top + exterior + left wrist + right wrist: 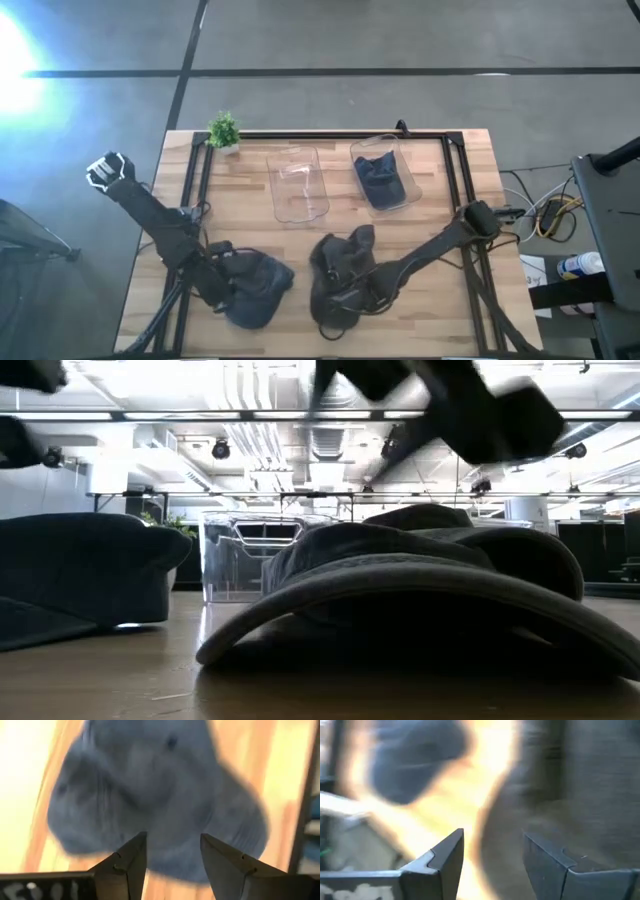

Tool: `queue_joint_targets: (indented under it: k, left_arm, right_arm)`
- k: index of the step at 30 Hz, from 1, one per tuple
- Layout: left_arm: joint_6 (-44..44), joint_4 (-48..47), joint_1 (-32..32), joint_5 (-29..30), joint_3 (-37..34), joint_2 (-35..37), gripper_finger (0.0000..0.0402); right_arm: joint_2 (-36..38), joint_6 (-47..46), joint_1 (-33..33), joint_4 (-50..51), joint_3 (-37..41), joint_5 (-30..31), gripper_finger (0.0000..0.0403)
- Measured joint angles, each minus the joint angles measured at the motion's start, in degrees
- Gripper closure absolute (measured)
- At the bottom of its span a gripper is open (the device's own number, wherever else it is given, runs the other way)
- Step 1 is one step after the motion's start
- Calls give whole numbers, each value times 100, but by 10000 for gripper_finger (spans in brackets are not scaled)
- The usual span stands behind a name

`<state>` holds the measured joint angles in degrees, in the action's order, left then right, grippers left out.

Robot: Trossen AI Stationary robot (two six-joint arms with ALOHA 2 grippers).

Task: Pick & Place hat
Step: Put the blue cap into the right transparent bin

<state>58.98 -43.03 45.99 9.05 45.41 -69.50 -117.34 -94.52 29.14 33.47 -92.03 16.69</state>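
Two caps lie on the wooden table. A blue-grey cap (258, 290) (150, 795) rests near the table's near-left side, and a dark grey cap (342, 275) (420, 585) sits near the middle with its brim on the wood. My left gripper (220, 292) (172, 837) is open, above the blue-grey cap. My right gripper (365, 295) (492, 832) is open above the dark grey cap's near-left side. A third dark blue cap (380, 178) lies in the right clear bin.
Two clear plastic bins stand at the far middle: the left bin (298, 185) (240, 555) has nothing in it, and the right bin (400, 165) holds a cap. A small potted plant (224, 130) stands at the far left corner. A black frame (330, 135) edges the table.
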Motion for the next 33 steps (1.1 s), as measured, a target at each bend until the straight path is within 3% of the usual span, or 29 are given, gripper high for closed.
queue_joint_targets:
  k: [5,12,19,25,33]
  left_arm:
    - [490,181,191,-171,-304,-33,226]
    - [1180,1552,263,-257,-996,-50,226]
    - [1366,2681,263,-260,-1496,-226,226]
    - [1203,2764,313,-286,-1652,-284,226]
    - [719,2703,301,-60,-1764,-308,226]
  right_arm:
    - [-84,618,-331,-1291,0,-370,218]
    - [-708,660,-613,-2358,-28,-631,218]
    - [-1112,634,-634,-2410,-35,-557,218]
    - [-1072,1270,-677,-1848,-35,262,218]
    - [-1103,2878,-1035,-2633,-33,-570,218]
